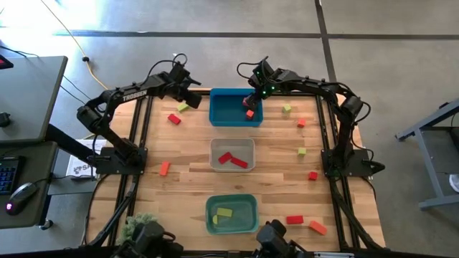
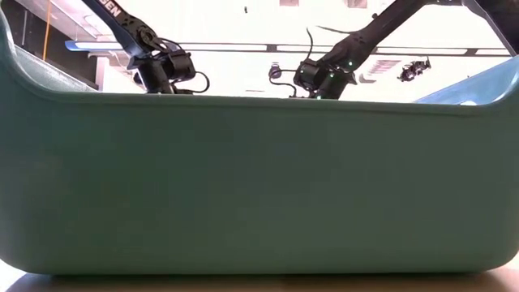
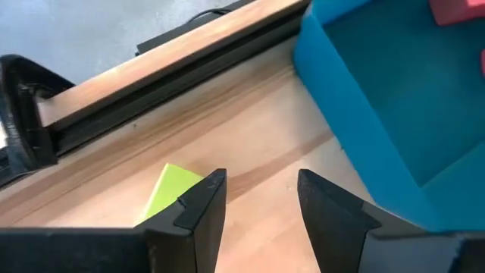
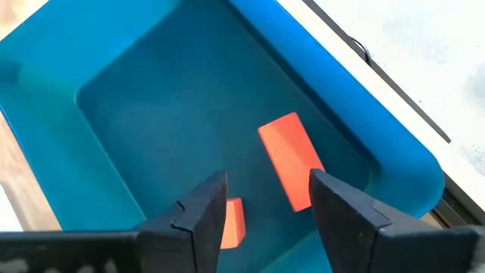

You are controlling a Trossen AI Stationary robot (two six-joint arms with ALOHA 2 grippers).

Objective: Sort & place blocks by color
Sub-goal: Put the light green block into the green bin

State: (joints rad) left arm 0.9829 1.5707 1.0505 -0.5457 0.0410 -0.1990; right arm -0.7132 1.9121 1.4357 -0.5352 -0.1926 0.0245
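Right pincer (image 4: 261, 208) hangs over the blue bin (image 1: 219, 113) at the far end of the surface (image 1: 193, 154), fingers spread and holding nothing; two orange blocks lie on the bin floor below it, a bar (image 4: 290, 159) and a smaller piece (image 4: 232, 223); left pincer (image 3: 258, 205) is well above the wood just beside the blue bin's left wall, fingers spread, empty, with a yellow-green block (image 3: 168, 191) on the wood below the fingers; clear-grey bin (image 1: 215, 147) holds red blocks (image 1: 233, 159); teal bin (image 1: 212, 222) holds a yellow-green block (image 1: 224, 213); other red, orange and yellow-green blocks lie scattered on the surface, mostly on the right side.
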